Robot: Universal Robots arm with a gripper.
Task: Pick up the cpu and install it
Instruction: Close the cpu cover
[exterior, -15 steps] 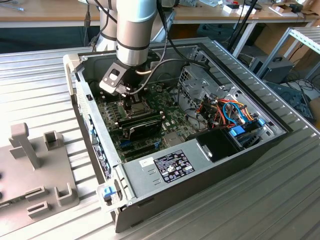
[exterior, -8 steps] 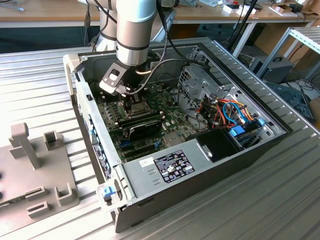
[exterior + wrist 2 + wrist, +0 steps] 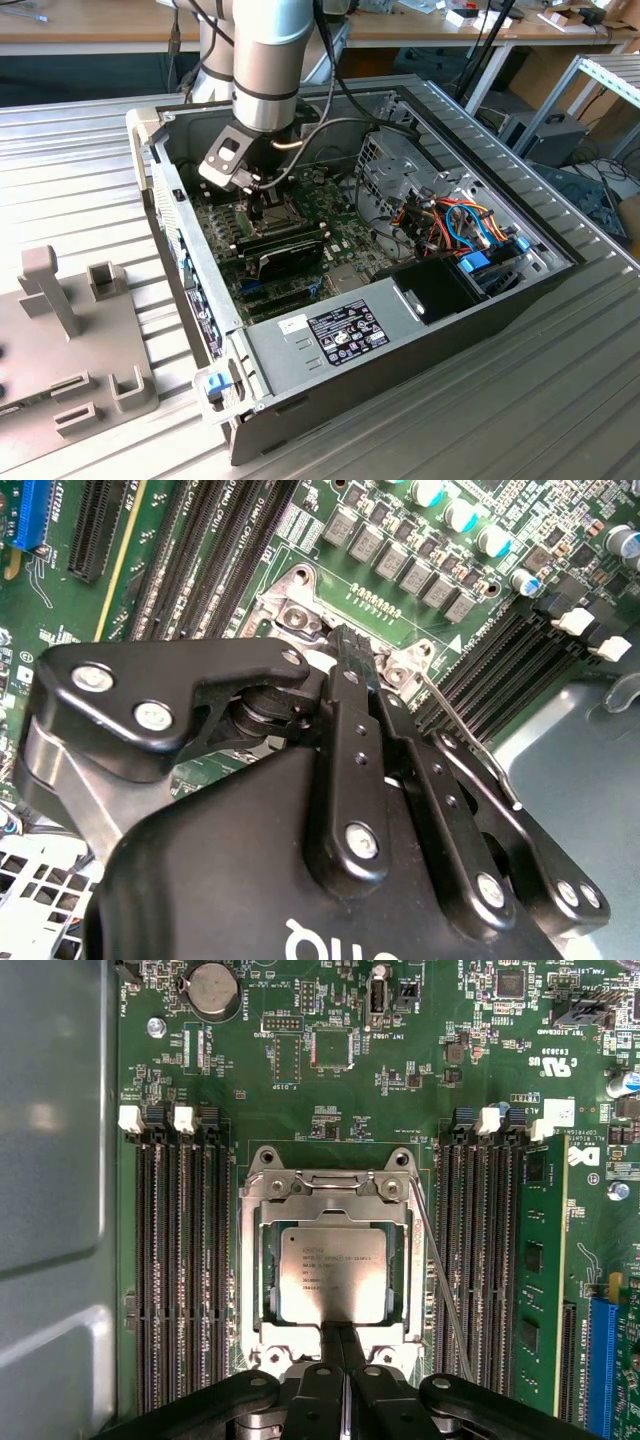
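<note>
The cpu (image 3: 332,1275), a small silver-grey square chip, lies flat inside the socket on the green motherboard. The socket's metal frame (image 3: 330,1182) surrounds it. A thin wire lever (image 3: 440,1280) runs along one side of the socket. My gripper (image 3: 340,1345) is shut, its two black fingers pressed together with nothing between them. The tips sit at the edge of the cpu's metal top. In the second wrist view the joined fingertips (image 3: 350,645) point down at the middle of the socket's near side. In the exterior view the gripper (image 3: 262,195) is low inside the open computer case (image 3: 150,150).
Empty memory slots (image 3: 180,1260) flank the socket, with one green memory stick (image 3: 540,1280) fitted beyond them. A long black expansion card (image 3: 285,250) lies just in front of the gripper. A drive cage (image 3: 395,170), coloured cables (image 3: 470,225) and a power supply (image 3: 320,335) crowd the case. A grey fixture (image 3: 70,330) stands outside on the exterior view's left.
</note>
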